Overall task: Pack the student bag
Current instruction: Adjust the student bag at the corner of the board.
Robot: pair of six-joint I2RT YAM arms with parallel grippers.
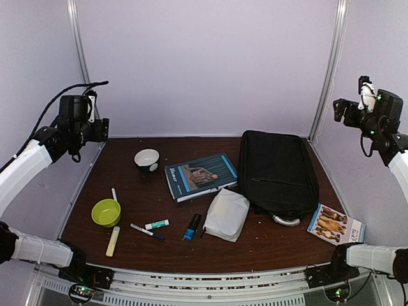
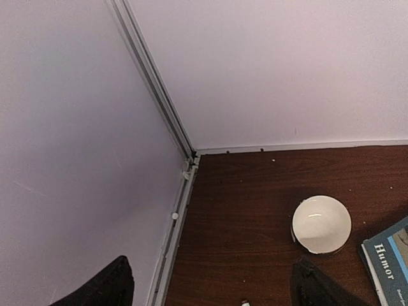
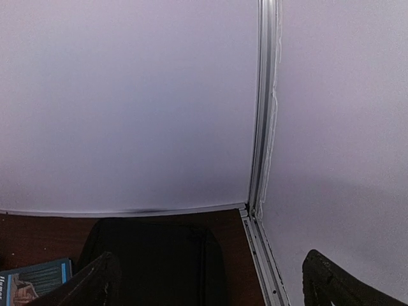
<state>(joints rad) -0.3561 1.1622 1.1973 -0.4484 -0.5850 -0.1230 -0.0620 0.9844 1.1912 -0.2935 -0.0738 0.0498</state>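
Nearest the lens, a pale yellow highlighter [image 1: 113, 241] and a photo booklet [image 1: 335, 224] lie at opposite ends of the brown table's [image 1: 268, 245] near edge. Between them lie a blue-tipped pen [image 1: 146, 231], a white-and-green marker [image 1: 157, 224], a blue marker [image 1: 191, 226] and a white fabric pouch [image 1: 226, 213]. The black student bag [image 1: 277, 169] lies flat at the right rear, its grey handle [image 1: 285, 220] toward the front, with the pouch just beside its near left corner. A book titled "Humor" [image 1: 201, 175] lies just left of the bag. A green bowl [image 1: 106, 212] sits at the left, a white bowl [image 1: 146, 159] behind it. The left gripper [image 2: 210, 293] and right gripper [image 3: 213, 287] hang high at the rear corners, jaws spread wide, grasping nothing.
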